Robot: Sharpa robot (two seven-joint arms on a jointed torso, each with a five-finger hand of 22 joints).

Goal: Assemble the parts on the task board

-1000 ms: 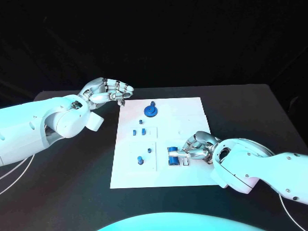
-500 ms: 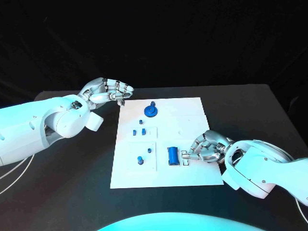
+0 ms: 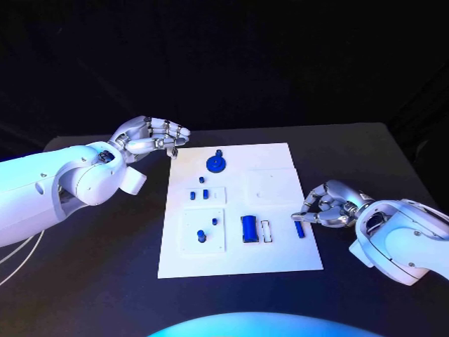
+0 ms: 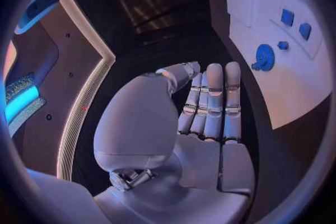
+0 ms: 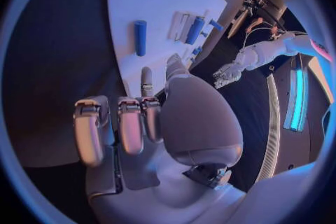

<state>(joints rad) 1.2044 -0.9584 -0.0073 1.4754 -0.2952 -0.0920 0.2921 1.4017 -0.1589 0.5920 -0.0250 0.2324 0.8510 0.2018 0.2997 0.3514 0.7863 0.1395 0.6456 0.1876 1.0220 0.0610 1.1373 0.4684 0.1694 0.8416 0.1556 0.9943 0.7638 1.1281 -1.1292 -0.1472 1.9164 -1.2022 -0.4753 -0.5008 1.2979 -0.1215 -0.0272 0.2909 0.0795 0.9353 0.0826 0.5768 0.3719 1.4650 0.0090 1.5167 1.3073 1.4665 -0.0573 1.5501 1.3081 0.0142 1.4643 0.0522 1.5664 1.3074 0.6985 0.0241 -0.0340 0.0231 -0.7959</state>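
Both hands off the board's two sides, nothing held.

The left hand (image 3: 149, 135) hovers off the far left corner of the board (image 3: 275, 260), fingers (image 4: 213, 101) bent and partly open. On the board: a round part (image 3: 215, 163) far, small parts (image 3: 198, 194) midway, a cylinder (image 3: 249, 227) nearer. A small blue rod (image 3: 299, 228) lies by its right edge, just beside the right hand (image 3: 331, 206), whose fingers (image 5: 129, 126) curl inward on nothing.
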